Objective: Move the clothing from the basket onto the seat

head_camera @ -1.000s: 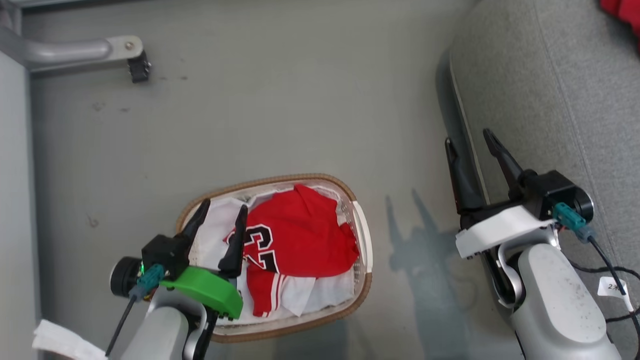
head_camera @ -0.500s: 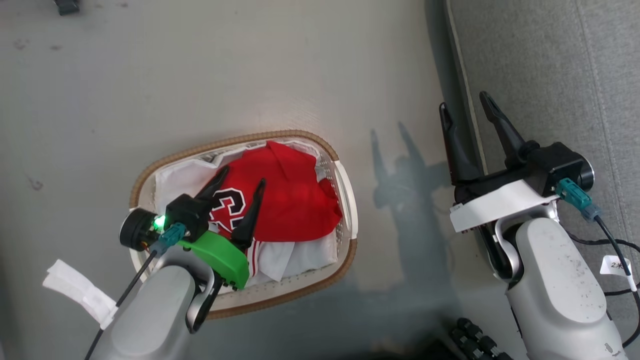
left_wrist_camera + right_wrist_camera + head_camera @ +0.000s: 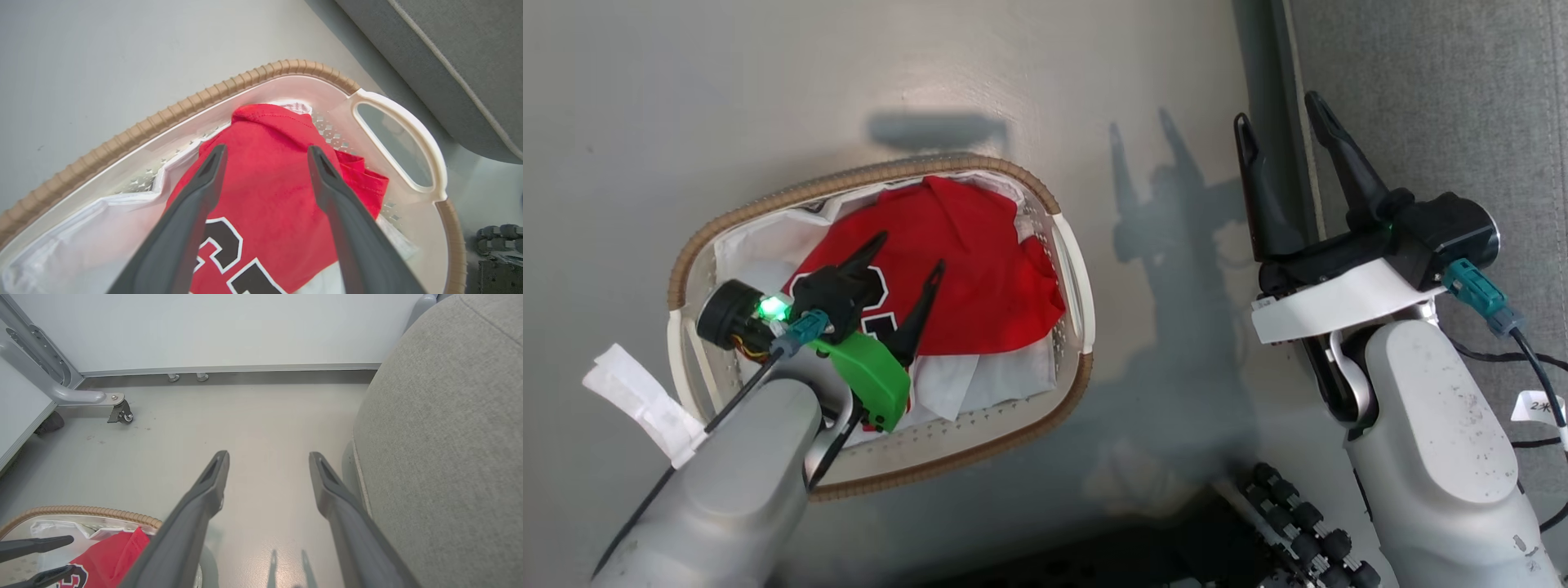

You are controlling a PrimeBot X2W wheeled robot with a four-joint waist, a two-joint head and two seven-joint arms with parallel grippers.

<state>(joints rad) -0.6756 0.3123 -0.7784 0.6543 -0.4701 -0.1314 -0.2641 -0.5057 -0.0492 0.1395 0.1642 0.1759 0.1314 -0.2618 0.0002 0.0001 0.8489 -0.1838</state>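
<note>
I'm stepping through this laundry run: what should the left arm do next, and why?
Probably lower the left gripper straight down and close it on the red jersey. Its fingers stand open above the jersey, which lies in the basket, ungripped. The right gripper is open beside the seat, holding nothing.

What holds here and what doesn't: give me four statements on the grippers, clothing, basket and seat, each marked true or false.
1. The left gripper is open over the red clothing. True.
2. The clothing lies on the seat. False: it lies in the basket.
3. The right gripper holds a garment. False: it is open and empty, by the seat's edge.
4. The basket stands on the floor beside the seat. True.
</note>
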